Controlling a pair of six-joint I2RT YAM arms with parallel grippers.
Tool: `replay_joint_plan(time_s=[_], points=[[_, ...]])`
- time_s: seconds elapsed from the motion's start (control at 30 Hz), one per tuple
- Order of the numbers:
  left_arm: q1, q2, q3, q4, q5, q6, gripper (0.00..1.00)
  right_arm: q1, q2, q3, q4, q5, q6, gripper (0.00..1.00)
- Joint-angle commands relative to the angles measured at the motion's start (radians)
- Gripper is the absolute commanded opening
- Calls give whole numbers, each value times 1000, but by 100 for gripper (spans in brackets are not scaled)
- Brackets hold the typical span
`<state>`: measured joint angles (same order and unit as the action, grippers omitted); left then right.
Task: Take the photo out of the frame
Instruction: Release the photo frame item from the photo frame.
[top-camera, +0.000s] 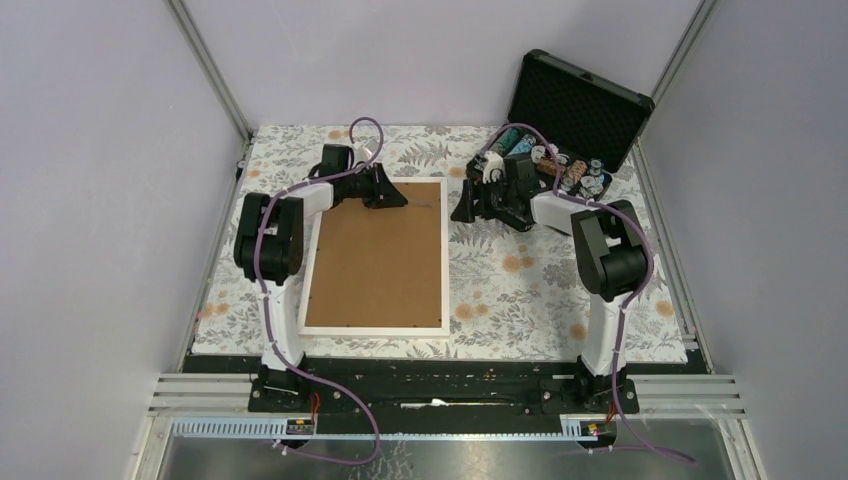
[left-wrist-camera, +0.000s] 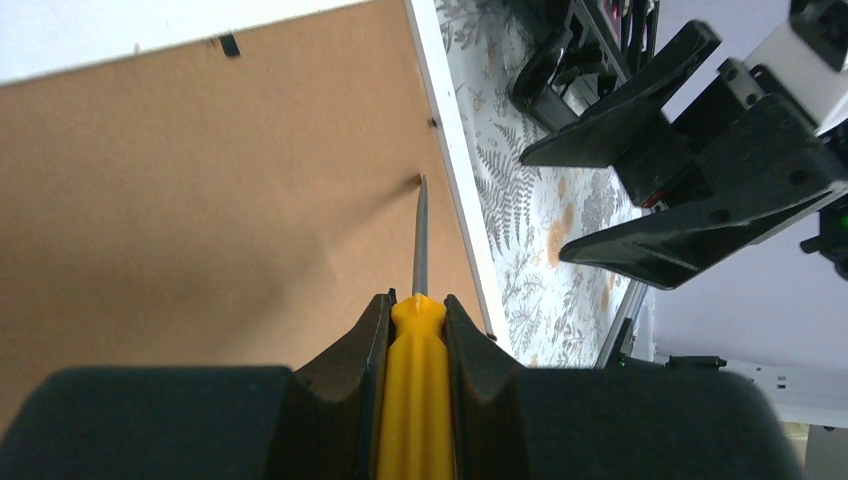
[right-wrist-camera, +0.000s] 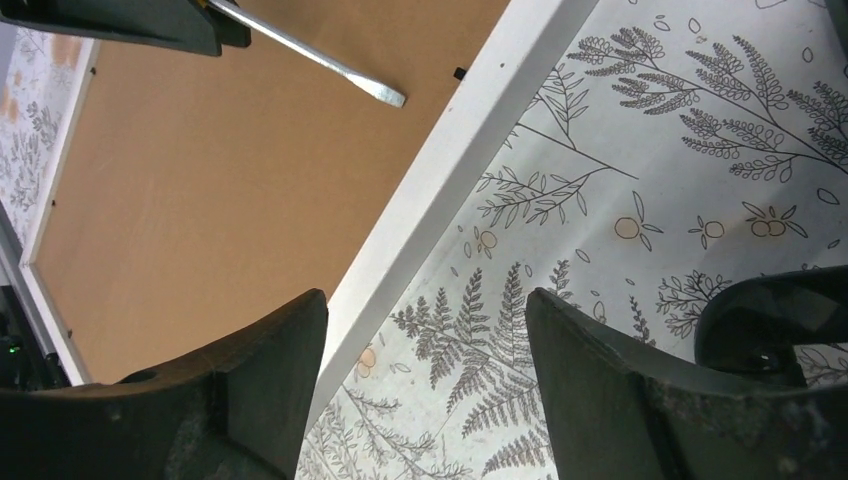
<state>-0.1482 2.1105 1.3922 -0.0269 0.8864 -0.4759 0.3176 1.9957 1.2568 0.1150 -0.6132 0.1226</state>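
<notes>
Overhead view first: we see the frame (top-camera: 375, 260) lying face down on the patterned surface (top-camera: 520, 280), brown back up, its long axis running from the bottom of the picture toward the top. The photo is hidden beneath that back, so we cannot see it. The left tool (top-camera: 392, 196) hangs over the upper right part of the frame. The right tool (top-camera: 462, 208) sits just off that same corner, over the cloth, with the poker chip case (top-camera: 575, 110) beyond it at upper right. Both are near the corner, but only the left one is above the back.

Left wrist view: our left tool is pressed shut on the yellow handle of a screwdriver (left-wrist-camera: 416, 330). Its blade points up the picture along the brown back and ends short of a small dark retaining tab (left-wrist-camera: 418, 182) just inside the white border. We judge that tab to be the next thing to lever, since the tip lies near it. The board to the left gives open room.

Right wrist view: the right tool's fingers (right-wrist-camera: 250, 390) stand spread wide, gripping nothing, either side of the white border that crosses diagonally from lower left to upper right. The screwdriver's flat tip shows at the top, over the board. Open cloth lies right of the border.
</notes>
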Motion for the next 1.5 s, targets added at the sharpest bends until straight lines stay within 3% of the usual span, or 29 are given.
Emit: replay_joint_plan(time_s=[0.0,1.03,1.47], points=[[1,34,82,73,14,-34,0,20,40,30,71,13,-7,77],[-48,95,161,29,-24,-113,0,90,171,99,120,68,-15,47],[-17,53,126,38,-52,-124,0,90,188,112,96,95,0,41]])
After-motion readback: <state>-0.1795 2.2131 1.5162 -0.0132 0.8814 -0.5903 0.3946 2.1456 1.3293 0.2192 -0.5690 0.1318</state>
